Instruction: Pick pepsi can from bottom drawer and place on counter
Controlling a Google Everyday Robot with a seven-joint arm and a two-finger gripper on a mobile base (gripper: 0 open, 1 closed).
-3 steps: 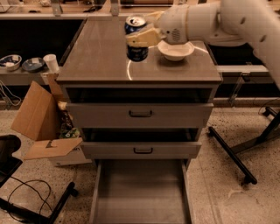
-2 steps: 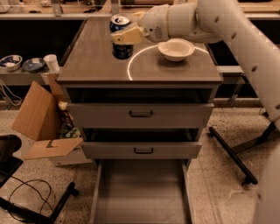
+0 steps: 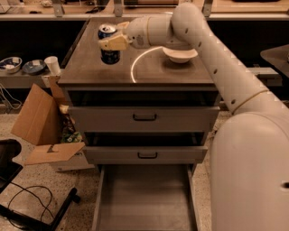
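Your gripper (image 3: 108,43) is clamped on the upright pepsi can (image 3: 109,56) near the left edge of the counter (image 3: 90,67), so if you let go before its base sits flat, it may tip and roll off.

Speckled terrazzo floor (image 3: 40,178), open cardboard box (image 3: 34,115) flopped on the left, black cables (image 3: 20,205) by a chair base (image 3: 54,212), long pale bench (image 3: 253,5) out back.

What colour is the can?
Dark blue can, silver lid, camera view; gripper grips it at the counter.
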